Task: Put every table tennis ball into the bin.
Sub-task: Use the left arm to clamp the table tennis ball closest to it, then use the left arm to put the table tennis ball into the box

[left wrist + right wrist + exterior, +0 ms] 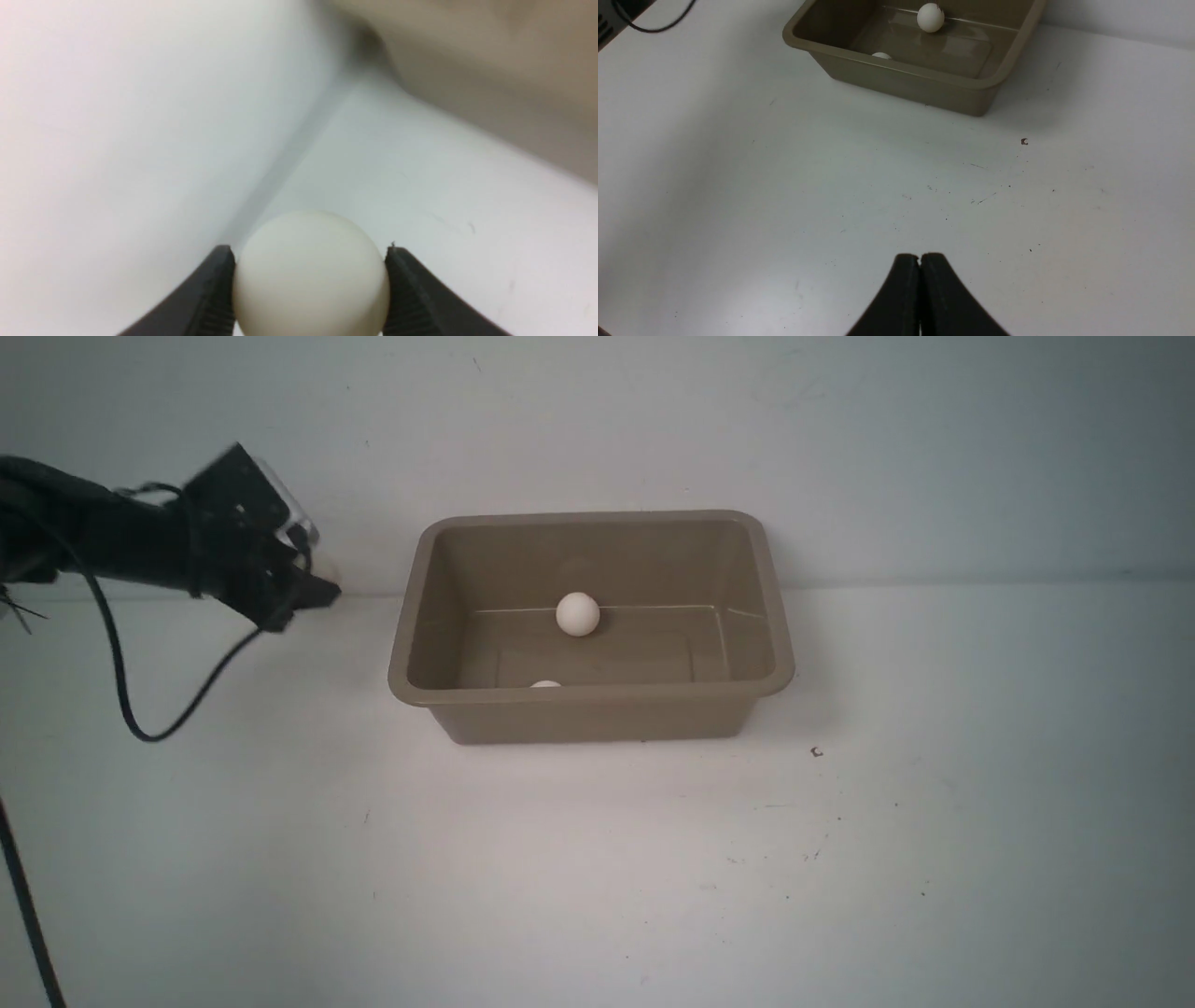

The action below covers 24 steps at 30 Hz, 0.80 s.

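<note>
The bin (597, 719) stands on the white table (597, 877), close to the wall (597, 420), its long side facing the robot. Two balls lie inside it. The far ball (578, 614) rests on the floor of the bin against the back wall, a little left of the middle. The near ball (546, 685) is tucked behind the front rim, so only its top shows.

The third ball (310, 284) is outside the bin, in the left gripper (309, 252). In the left wrist view the two black ribbed fingers (210, 298) press on its opposite sides, with no gap either side. A blurred tan corner of the bin shows beyond it. In the front view the left arm reaches in from the left, and its gripper sits just left of the bin, level with the seam between table and wall (motion blur hides the ball there). The ball is clear of the table. A black cable (121, 709) loops down from the arm.

The right gripper (920, 261) is out of the front view. Its own camera shows its fingers pressed together with nothing between them, over bare table well short of the bin (901, 86). A small dark mark (1024, 141) sits on the table near the bin's right front corner.
</note>
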Available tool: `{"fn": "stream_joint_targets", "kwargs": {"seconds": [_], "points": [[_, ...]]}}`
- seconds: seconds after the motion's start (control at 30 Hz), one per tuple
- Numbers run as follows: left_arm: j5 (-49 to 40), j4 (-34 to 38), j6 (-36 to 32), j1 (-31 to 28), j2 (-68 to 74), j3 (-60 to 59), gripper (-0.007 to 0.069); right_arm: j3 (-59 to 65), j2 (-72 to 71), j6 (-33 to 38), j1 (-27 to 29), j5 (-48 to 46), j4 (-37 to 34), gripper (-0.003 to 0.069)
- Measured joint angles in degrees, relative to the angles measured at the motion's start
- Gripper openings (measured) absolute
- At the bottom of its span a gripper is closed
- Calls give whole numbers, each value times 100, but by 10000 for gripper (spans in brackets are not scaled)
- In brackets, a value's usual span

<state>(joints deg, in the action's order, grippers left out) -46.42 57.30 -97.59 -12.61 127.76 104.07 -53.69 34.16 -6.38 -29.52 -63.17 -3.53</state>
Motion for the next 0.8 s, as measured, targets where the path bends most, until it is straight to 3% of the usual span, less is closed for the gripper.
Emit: {"fn": "stream_joint_targets", "kwargs": {"seconds": [0.1, 0.27, 0.4, 0.67, 0.73, 0.8], "points": [[-351, 225, 224, 112, -402, 12, 351, 0, 0, 0, 0, 0, 81, -16], [-440, 274, 295, 855, -559, 12, 351, 0, 0, 0, 0, 0, 173, -16], [301, -302, 518, 1663, -224, 0, 351, 0, 0, 147, 0, 2, 260, -16], [1272, -903, 1192, 2449, 149, 0, 353, 0, 0, 281, 0, 8, 271, -16], [1320, -1018, 1583, 2525, 212, 0, 390, 0, 0, 281, 0, -25, 271, -16], [1362, -1105, 2114, 2537, 263, 0, 475, 0, 0, 281, 0, -74, 271, -16]]}}
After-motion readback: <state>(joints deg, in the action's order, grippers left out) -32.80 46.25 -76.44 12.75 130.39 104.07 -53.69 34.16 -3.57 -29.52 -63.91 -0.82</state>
